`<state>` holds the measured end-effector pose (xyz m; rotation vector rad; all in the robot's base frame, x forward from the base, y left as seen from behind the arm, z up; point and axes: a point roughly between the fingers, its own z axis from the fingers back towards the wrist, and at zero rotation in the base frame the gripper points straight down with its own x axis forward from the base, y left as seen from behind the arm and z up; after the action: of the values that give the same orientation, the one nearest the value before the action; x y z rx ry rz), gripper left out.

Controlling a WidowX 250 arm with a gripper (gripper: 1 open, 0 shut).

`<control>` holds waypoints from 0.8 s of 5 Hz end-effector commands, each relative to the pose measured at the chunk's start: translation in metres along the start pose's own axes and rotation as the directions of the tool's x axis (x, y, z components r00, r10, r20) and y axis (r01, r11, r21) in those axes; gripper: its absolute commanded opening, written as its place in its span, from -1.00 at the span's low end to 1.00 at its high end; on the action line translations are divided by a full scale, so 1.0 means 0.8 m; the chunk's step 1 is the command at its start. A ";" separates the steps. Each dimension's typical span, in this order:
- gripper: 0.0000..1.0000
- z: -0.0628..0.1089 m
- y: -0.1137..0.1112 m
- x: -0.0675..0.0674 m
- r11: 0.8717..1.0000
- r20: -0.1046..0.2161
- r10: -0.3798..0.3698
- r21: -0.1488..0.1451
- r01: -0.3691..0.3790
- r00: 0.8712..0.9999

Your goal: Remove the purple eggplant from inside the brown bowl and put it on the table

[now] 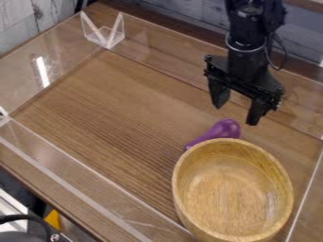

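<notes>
The small, glossy purple toy eggplant lies on the brown wood-grain tabletop, just beside the far rim of the large, round, light-brown wooden bowl, outside it; its rounded end points away from the bowl and to the picture's right, while its narrower end lies close to the rim; whether the two touch I cannot tell. The bowl stands upright toward the near right of the table, its pale, grained inside open to the camera; nothing lies in it. Beyond the eggplant hangs the black robot gripper, reaching down from the top of the picture; its two fingers are spread well apart, with nothing held between them; they are above and beyond the eggplant, apart from it, though how high they are I cannot tell. Farther out, a clear, angular plastic piece stands near the table's far left corner; clear acrylic walls edge the tabletop; at the lower left, outside the wall, there is a curved black cable, with something yellow beside it.
</notes>
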<state>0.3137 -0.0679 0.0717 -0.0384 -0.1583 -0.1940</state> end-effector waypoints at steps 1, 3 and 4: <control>1.00 0.004 0.009 0.002 0.998 0.031 -0.063 0.002 0.063 0.998; 1.00 0.002 0.017 -0.007 0.996 0.050 -0.084 -0.008 0.084 0.995; 1.00 0.017 0.033 -0.001 0.997 0.060 -0.079 -0.013 0.080 0.995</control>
<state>0.3062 -0.0406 0.0596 -0.0591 -0.1342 -0.2611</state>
